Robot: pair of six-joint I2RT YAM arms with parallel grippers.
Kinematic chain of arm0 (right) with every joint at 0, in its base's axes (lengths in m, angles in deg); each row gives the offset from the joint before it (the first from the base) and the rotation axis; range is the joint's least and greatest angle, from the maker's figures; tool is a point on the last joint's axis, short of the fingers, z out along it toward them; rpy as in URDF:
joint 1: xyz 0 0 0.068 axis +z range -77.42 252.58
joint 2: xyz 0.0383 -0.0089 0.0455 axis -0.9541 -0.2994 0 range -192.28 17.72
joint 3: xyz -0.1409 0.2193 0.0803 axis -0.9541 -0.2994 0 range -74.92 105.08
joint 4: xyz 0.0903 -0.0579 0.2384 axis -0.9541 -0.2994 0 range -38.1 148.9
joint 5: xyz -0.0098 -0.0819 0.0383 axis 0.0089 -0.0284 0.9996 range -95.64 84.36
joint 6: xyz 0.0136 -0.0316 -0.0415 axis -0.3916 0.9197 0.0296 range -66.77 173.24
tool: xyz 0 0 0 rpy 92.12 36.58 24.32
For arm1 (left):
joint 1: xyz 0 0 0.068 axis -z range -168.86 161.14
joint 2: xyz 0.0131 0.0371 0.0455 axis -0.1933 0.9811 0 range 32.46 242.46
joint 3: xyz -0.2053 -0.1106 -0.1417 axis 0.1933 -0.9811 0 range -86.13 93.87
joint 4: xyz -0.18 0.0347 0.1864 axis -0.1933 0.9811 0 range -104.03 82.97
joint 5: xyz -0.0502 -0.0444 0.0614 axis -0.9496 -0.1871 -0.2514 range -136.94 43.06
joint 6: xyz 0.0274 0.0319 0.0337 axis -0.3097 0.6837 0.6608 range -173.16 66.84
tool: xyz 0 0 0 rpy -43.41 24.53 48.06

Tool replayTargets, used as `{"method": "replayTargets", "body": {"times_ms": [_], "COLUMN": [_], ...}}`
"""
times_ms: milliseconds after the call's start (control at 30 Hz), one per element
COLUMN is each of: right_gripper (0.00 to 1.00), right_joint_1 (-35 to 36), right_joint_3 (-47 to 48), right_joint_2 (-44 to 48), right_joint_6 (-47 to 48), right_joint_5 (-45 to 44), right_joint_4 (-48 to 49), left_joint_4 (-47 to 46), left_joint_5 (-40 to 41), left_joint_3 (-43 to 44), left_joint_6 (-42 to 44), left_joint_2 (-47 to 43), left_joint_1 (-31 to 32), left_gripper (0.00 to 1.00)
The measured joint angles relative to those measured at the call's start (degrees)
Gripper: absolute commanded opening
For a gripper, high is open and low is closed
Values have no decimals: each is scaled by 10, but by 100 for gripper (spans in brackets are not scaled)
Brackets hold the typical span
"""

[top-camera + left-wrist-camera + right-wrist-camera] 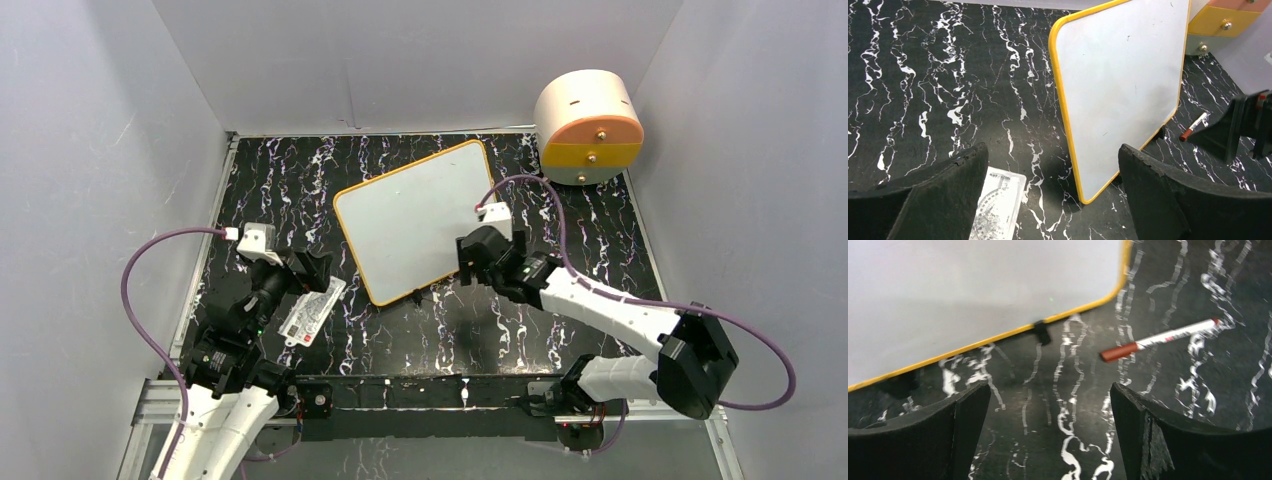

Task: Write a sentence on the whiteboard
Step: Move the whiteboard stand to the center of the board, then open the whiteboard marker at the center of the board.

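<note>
The whiteboard is a white rectangle with rounded corners and a thin orange-yellow frame. It lies mid-desk, its long axis running from 8 to 2 o'clock. A brown-capped marker lies just off its near edge. The right fingers are spread wide at its 4 o'clock corner, grasping nothing. The left fingers are spread too, at 8 o'clock, above a printed card.

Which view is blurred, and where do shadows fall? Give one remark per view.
Right wrist: marker and whiteboard edge look blurred. Left wrist: sharp, a shadow on the table beside the whiteboard's near corner. Top external: even light, no glare.
</note>
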Motion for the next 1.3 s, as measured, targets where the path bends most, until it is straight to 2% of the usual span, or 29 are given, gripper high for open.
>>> {"method": "replayTargets", "body": {"times_ms": [300, 500, 600, 1033, 1300], "right_gripper": [99, 88, 82, 64, 56], "right_joint_1": [-187, -348, -390, -415, -416], "right_joint_3": [0, 10, 23, 80, 103], "right_joint_2": [48, 23, -18, -189, -248], "right_joint_6": [-14, -12, -16, -62, -96], "right_joint_5": [74, 129, 140, 167, 159], "right_joint_4": [-62, -69, -67, -57, -56], "left_joint_4": [0, 0, 0, 0, 0], "left_joint_5": [9, 13, 14, 17, 17], "left_joint_3": [0, 0, 0, 0, 0], "left_joint_6": [1, 6, 9, 17, 20], "left_joint_2": [0, 7, 13, 21, 36], "left_joint_1": [32, 50, 57, 64, 69], "left_gripper": [98, 98, 98, 99, 98]}}
